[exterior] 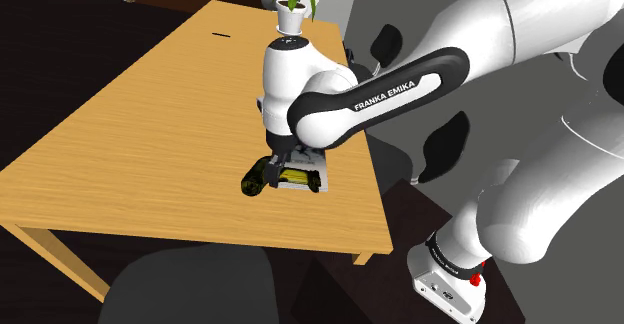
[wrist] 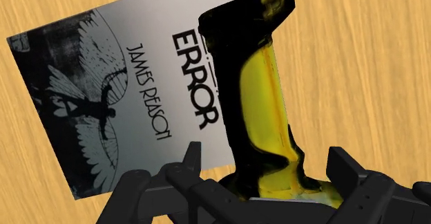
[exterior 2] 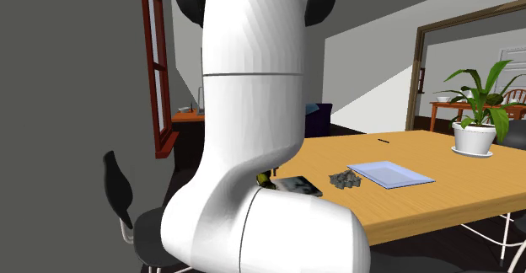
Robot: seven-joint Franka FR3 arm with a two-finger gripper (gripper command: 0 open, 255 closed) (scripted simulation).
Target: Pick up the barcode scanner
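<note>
Shoulder view, left to right:
- The wooden table [exterior: 130, 152] is taking up the left of the view, with a small dark pen-like thing [exterior: 221, 37] lying far back on it.
- The barcode scanner [exterior: 292, 177], black with a yellow body, is lying on its side near the table's front right edge.
- The gripper [exterior: 284, 160] is hanging directly over the scanner. The arm is reaching in from the stand at the right.
- A potted plant [exterior: 293, 2] is standing at the far edge, well apart.

Wrist view:
- A book [wrist: 124, 98] with a grey cover reading "ERROR" and "JAMES REASON" is lying flat on the wood.
- The scanner's head end is resting across the book's corner, and its handle is running back toward the gripper.
- The fingers [wrist: 190, 162] are spread wide, one on each side of the handle. Slivers of book and wood are showing in the gaps, so nothing is being gripped yet.

Judgement:
- The fingers are probably straddling the handle because it is the slimmest part and the easiest to clamp.
- The book is propping up one end, so the scanner is likely sitting unevenly and could roll or slip as the fingers close.
- The next move is calling for a small descent and a centred squeeze before any lift.
</note>
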